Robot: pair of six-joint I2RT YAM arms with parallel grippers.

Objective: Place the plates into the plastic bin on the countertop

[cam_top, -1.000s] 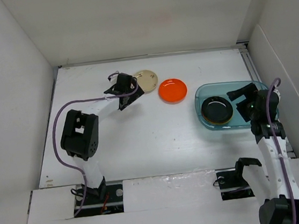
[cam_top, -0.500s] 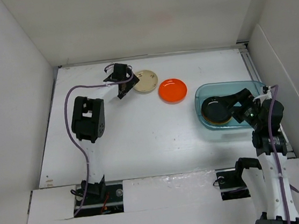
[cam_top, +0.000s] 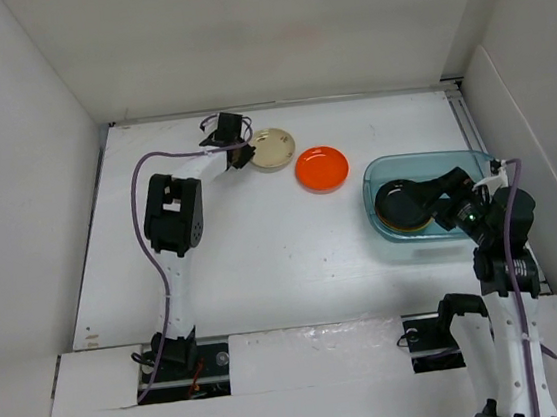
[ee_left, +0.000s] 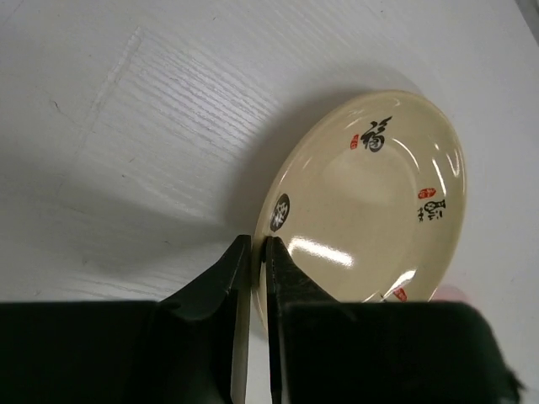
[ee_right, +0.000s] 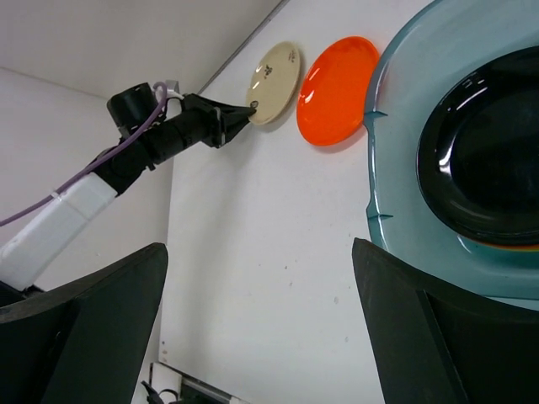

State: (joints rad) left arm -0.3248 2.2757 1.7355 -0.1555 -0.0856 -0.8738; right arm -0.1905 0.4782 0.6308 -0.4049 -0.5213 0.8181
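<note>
A cream plate [cam_top: 273, 149] with painted characters lies at the back of the white countertop [cam_top: 263, 250]. My left gripper [cam_top: 245, 155] is shut on its near-left rim [ee_left: 259, 252], one finger above and one below. An orange plate [cam_top: 321, 168] lies just right of it, apart from both grippers. The teal plastic bin [cam_top: 381, 177] stands at the right with a black plate [cam_top: 404, 203] on top of a stack; an orange rim shows beneath it [ee_right: 505, 246]. My right gripper [cam_top: 445, 196] hangs open over the bin, its fingers [ee_right: 93, 320] wide apart and empty.
White walls enclose the countertop on three sides, with a raised panel along the right edge [cam_top: 512, 142]. The left arm's purple cable [cam_top: 140, 184] loops over the left part of the surface. The arm bases sit at the near edge [cam_top: 185, 355].
The left arm has stretched toward the back and its gripper has shut on the cream plate's rim. The right arm has moved left and up over the bin, still open.
</note>
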